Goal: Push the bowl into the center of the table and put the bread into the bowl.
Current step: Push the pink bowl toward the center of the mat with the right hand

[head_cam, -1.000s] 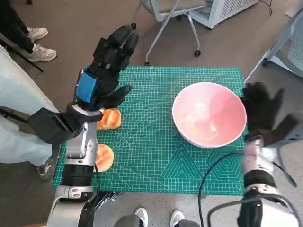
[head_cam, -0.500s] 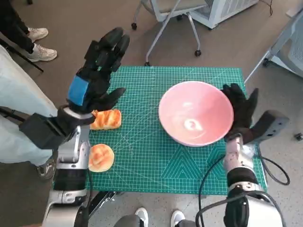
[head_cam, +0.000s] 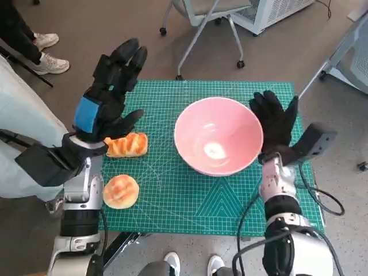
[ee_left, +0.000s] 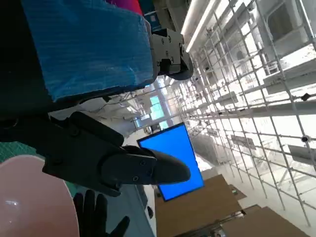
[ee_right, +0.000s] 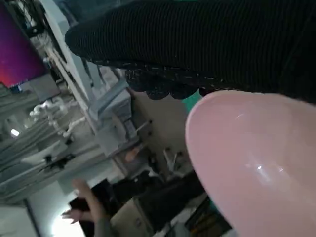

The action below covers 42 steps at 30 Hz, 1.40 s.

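Pushing with my right hand (head_cam: 275,123), fingers spread flat against its rim, I have slid the pink bowl (head_cam: 217,143) from the worktop's (head_cam: 172,201) right edge to near centre. Left hand (head_cam: 106,95) hovers open above the bread (head_cam: 126,145); loading comes next.

1. Left forearm (head_cam: 80,195): pale, rising from the lower left of the head view toward the frame's left-centre.
2. Left hand (head_cam: 106,95): black with blue tape on its back, raised in the upper left of the head view, fingers extended and spread, thumb angled to the right; it holds nothing.
3. Right forearm (head_cam: 279,195): pale, rising from the lower right of the head view.
4. Right hand (head_cam: 275,121): black knitted glove, right of centre in the head view, flat with fingers extended and apart, pointing to the frame's top.
5. In the left wrist view the blue-taped back (ee_left: 89,44) fills the upper left.
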Each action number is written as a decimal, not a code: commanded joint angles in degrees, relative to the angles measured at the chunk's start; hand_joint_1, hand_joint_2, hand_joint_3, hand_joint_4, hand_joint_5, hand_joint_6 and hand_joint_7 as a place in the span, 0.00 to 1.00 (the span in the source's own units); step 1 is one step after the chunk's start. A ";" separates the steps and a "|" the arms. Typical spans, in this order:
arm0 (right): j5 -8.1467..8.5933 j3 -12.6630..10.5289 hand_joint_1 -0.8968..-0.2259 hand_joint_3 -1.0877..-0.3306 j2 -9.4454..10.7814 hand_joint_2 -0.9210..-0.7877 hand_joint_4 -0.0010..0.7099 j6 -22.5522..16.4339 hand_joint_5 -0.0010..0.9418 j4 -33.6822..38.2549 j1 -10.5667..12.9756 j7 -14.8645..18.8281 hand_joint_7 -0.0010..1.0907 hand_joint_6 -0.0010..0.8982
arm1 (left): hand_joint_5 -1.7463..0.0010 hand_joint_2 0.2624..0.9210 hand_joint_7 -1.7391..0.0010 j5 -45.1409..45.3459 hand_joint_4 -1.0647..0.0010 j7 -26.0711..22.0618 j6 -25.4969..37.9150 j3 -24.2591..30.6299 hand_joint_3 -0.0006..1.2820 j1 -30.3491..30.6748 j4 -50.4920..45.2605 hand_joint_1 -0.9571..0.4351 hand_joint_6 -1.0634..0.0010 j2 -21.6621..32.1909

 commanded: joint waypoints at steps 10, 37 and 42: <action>1.32 -2.03 0.45 0.41 2.89 0.00 0.16 3.52 0.02 1.18 -1.32 -0.32 0.14 0.20 | 1.00 1.00 0.73 -0.22 0.84 0.48 -0.21 0.95 0.26 1.66 -2.16 0.22 1.00 0.53; -6.89 10.07 0.37 0.45 -4.34 0.00 0.20 -20.20 0.02 -11.32 -2.15 12.16 0.15 0.23 | 1.00 1.00 0.74 1.41 0.84 2.72 -0.32 -0.94 0.27 0.46 -3.06 0.23 1.00 -1.46; -6.19 13.11 0.36 0.46 -4.41 0.00 0.21 -22.73 0.02 -21.09 0.98 16.06 0.16 0.22 | 1.00 1.00 0.75 2.30 0.86 3.33 -0.45 -2.05 0.27 -1.01 -2.52 0.23 1.00 -2.16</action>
